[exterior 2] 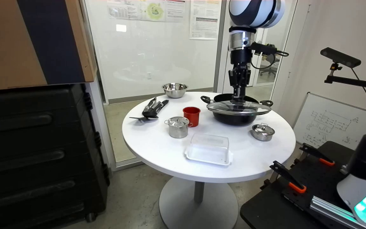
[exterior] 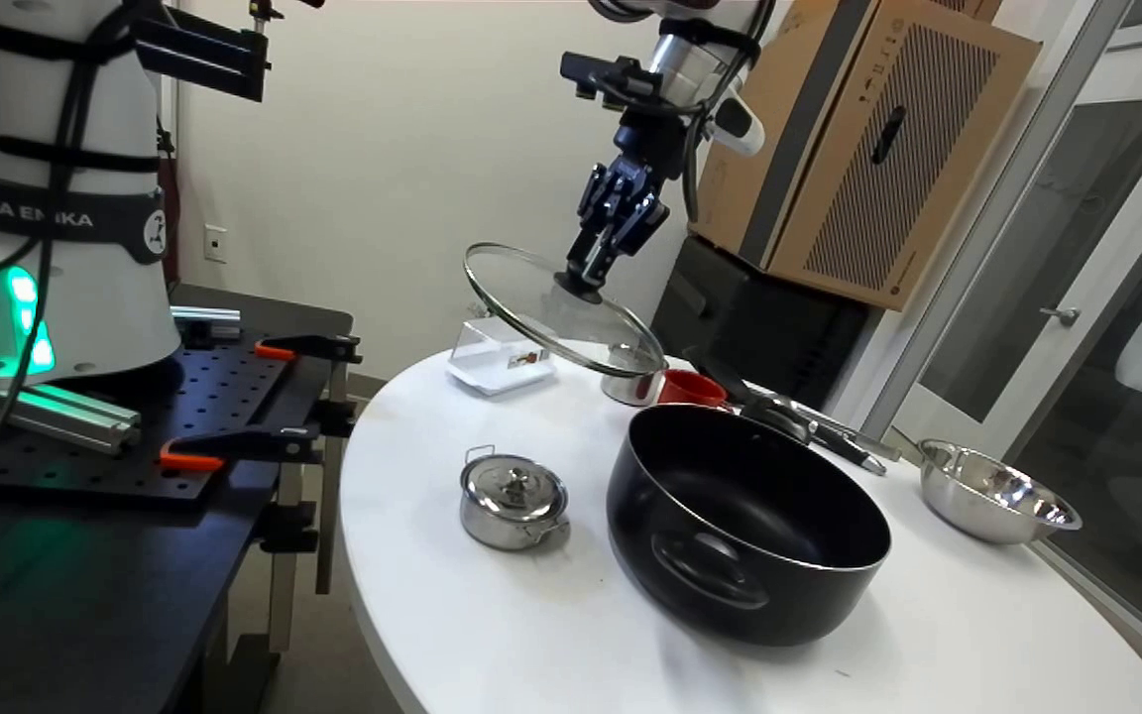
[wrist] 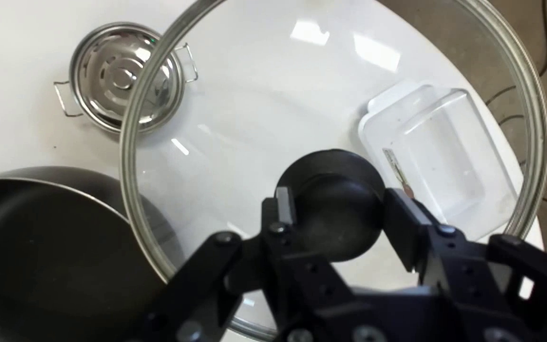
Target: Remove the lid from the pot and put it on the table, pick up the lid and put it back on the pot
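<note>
Above table [exterior 2: 249, 160]: glass lid [wrist: 309, 128], midair rn
Gripper [wrist: 344, 206]: jaws clamped on lid's dark knob [wrist: 333, 225]
Pot [wrist: 52, 256]: uncovered, abt 8 o'clock of lid, wrist cam
Lil steel tin [wrist: 112, 88]: approx 10 o'clock, same view

pot [exterior: 769, 600]: black | table [exterior: 412, 476]: white | cup [exterior 2: 193, 117]: red | lid [exterior: 563, 317]: clear, silver-rimmed | box [exterior 2: 33, 44]: brown, dark-striped

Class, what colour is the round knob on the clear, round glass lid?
The round knob is black; it shows best in the wrist view.
</note>
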You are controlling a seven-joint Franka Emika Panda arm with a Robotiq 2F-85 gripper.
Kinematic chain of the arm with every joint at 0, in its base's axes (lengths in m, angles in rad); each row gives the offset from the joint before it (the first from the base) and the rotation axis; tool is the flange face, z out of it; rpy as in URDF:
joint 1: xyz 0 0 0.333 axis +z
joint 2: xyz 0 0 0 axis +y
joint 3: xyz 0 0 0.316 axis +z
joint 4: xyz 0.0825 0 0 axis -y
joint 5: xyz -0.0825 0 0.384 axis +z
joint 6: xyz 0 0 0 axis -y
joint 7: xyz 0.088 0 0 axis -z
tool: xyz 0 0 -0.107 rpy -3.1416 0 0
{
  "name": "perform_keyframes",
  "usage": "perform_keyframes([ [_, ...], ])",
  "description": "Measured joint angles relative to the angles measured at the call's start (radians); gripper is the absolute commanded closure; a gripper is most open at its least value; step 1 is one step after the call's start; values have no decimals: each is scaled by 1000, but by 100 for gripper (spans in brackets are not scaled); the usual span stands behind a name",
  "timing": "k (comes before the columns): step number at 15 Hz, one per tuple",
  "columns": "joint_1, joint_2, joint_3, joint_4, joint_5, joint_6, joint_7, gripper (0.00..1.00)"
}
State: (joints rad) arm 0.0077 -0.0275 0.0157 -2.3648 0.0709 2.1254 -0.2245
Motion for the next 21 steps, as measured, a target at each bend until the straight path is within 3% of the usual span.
perform_keyframes([
  [8,1,57,0,10,1,-49,-3,76],
  [21,-50,244,-19,139,1,-62,8,76],
])
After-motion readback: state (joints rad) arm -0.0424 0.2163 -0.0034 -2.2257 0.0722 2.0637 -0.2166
